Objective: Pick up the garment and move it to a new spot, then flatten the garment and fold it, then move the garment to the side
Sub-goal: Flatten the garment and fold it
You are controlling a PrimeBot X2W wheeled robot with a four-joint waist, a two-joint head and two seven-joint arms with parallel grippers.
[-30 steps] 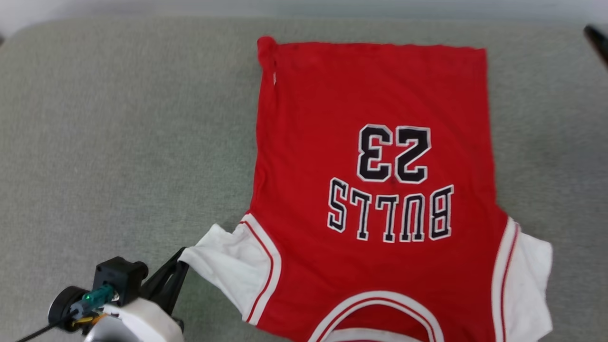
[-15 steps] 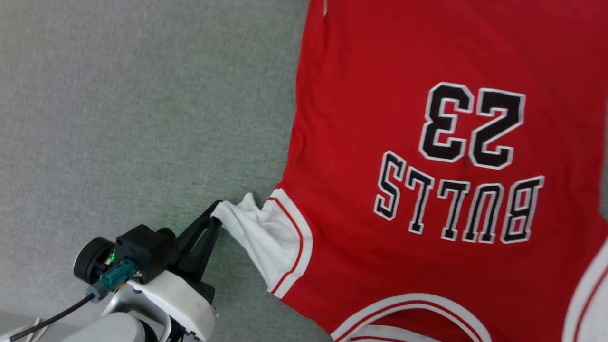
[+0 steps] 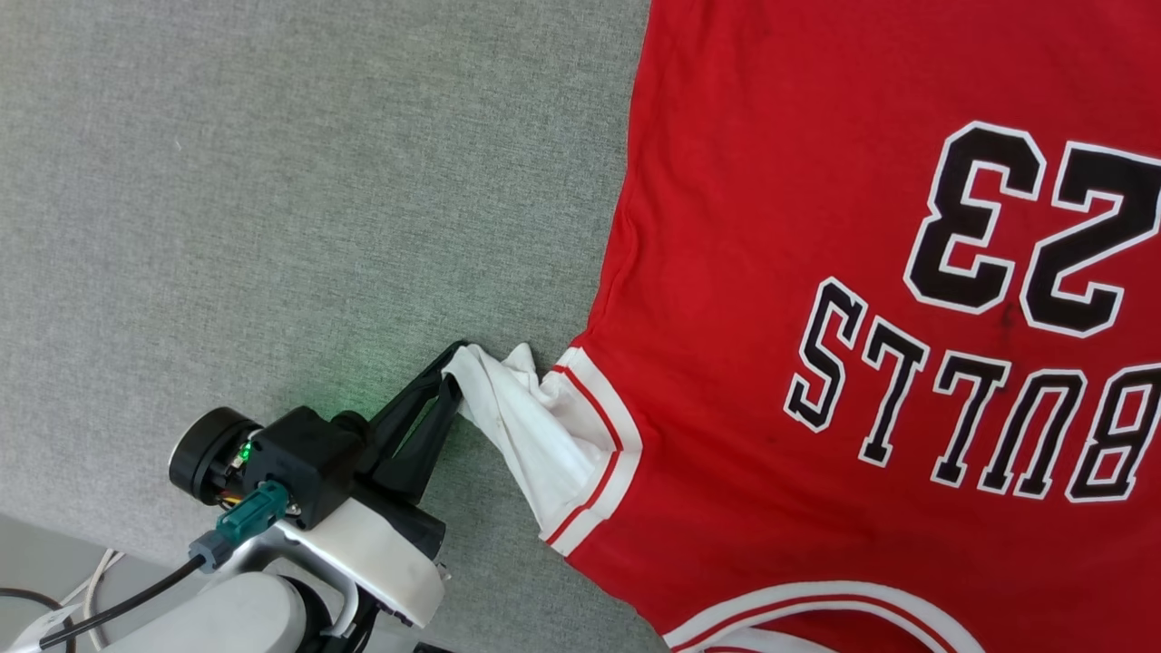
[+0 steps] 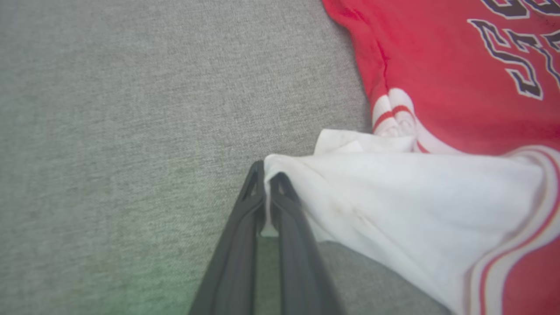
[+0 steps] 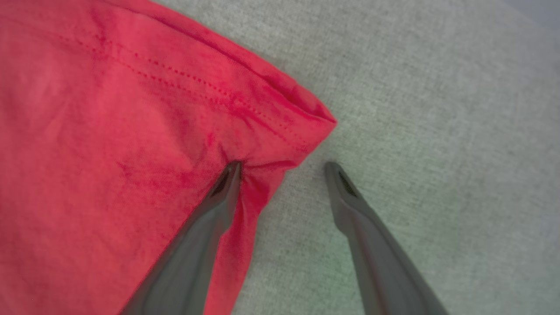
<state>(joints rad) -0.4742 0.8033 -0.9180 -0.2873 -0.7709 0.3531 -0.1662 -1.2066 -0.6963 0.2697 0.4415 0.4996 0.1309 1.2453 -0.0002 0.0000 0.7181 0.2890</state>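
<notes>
Down at the lower left of the head view, the left gripper has its two long dark fingers pressed together on the outer edge of a white short sleeve. The left wrist view shows the same pinch close up: left gripper, with a sliver of white cloth caught between the fingers. From that pinch the sleeve is drawn out to a creased point, widening toward its red-and-white striped seam trim.

The sleeve belongs to the garment, a soft red jersey T-shirt lying spread on a grey woven fabric surface. Its print side is up, with black-and-white "BULLS 23" lettering upside down in the head view and running off the right edge. A curved white-and-red neckline band shows at the bottom.

In the right wrist view, the right gripper has its fingers spread apart at a stitched red corner of the garment. One tip presses into puckered red cloth; the other is over bare grey surface just beside the corner — whether it touches, I cannot tell.
</notes>
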